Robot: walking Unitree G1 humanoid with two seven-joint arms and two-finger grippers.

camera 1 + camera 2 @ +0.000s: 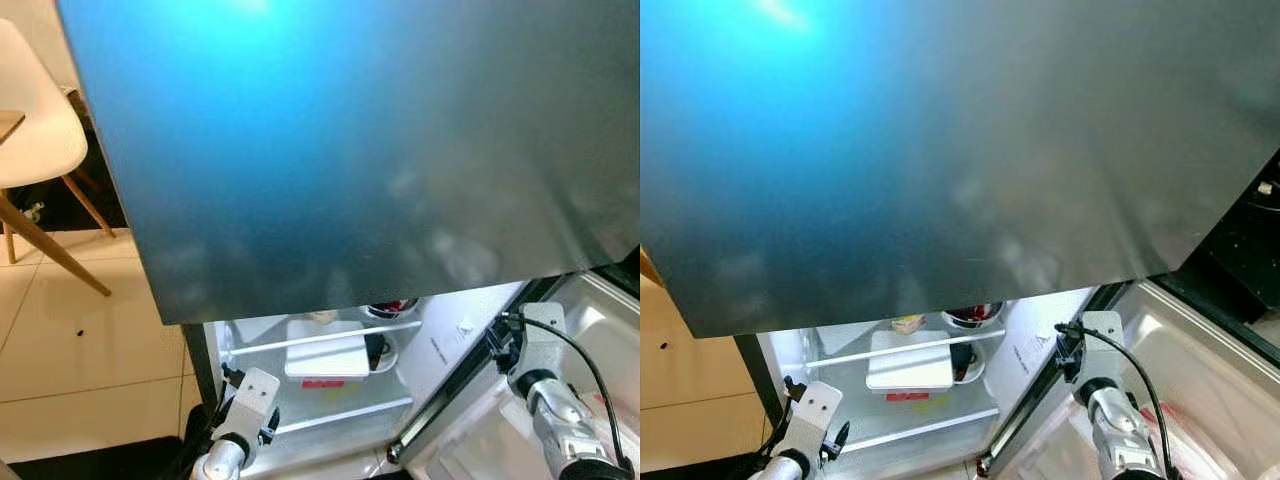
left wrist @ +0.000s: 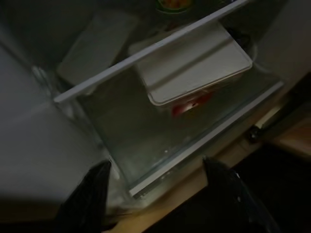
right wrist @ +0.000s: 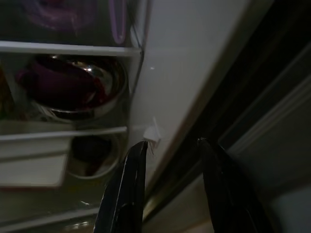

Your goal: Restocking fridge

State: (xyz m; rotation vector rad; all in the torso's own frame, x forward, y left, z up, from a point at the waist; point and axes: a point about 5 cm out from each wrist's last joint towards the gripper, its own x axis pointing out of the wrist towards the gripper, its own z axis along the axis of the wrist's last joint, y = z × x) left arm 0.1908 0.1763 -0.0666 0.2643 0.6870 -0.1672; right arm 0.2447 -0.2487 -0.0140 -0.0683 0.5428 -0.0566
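At six o'clock below the fridge (image 1: 330, 160), I am holding both claws, left gripper (image 2: 155, 196) and right gripper (image 3: 172, 187), open and empty, the left one facing the white container (image 1: 327, 352) for shelf access.

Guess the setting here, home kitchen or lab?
Likely a home kitchen or dining corner: an open fridge stocked with a white box and a steel bowl, a tiled floor, and a white chair beside it.
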